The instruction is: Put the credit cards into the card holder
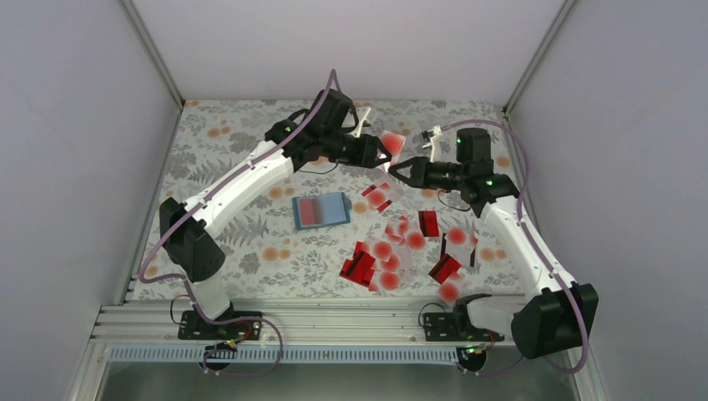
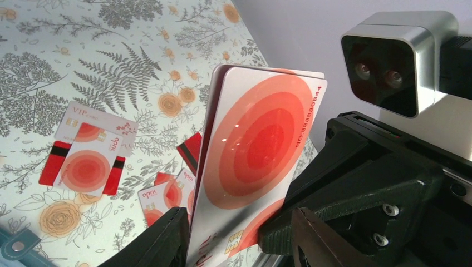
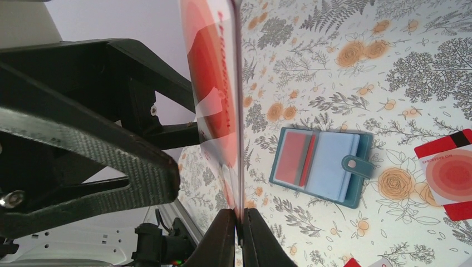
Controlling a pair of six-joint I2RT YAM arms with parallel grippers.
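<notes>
A pale credit card with a large red dot (image 1: 392,142) stands on edge in the air between both grippers. My right gripper (image 1: 394,172) is shut on its lower edge, seen edge-on in the right wrist view (image 3: 240,214). My left gripper (image 1: 381,154) is open, with its fingers on either side of the card (image 2: 253,150). The teal card holder (image 1: 321,210) lies open on the tablecloth with a red card in its left half (image 3: 292,158). Several more credit cards (image 1: 388,255) lie scattered to the right.
White walls enclose the table on three sides. A small group of cards (image 1: 377,197) lies just below the grippers, and more cards (image 1: 447,269) lie near the right arm's base. The holder's snap tab (image 3: 352,163) points right.
</notes>
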